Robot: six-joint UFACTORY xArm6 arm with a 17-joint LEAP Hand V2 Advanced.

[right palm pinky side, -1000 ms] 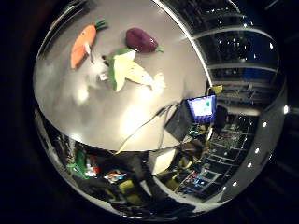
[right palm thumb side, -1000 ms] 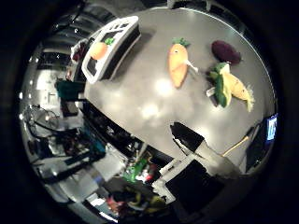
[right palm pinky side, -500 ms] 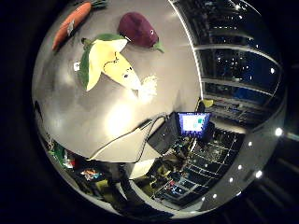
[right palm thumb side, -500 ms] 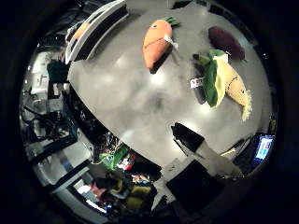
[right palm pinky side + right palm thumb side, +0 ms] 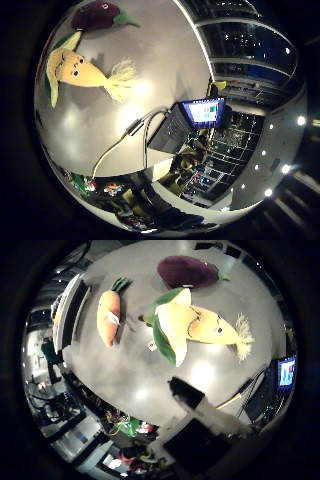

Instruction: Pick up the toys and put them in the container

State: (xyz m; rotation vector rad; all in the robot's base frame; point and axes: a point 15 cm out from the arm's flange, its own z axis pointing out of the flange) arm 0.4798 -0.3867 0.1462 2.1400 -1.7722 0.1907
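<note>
Three plush toys lie on the grey table (image 5: 145,380): a yellow corn cob with green husk (image 5: 200,325) in the middle, a purple eggplant (image 5: 187,271) beyond it, and an orange carrot (image 5: 108,317) beside it. The white-rimmed container (image 5: 74,297) stands at the table's edge past the carrot, with something orange inside. My hand (image 5: 200,410) hovers above the table close to the corn; one straight finger with a black tip reaches into the thumb side view, touching nothing.
An open laptop (image 5: 200,112) with a lit screen sits at the table's edge, near the corn's tassel end. Shelves and clutter fill the room beyond the table.
The whole picture has shifted: the palm has come closer to the table, and the corn now fills much more of both views. The toys themselves lie where they were.
</note>
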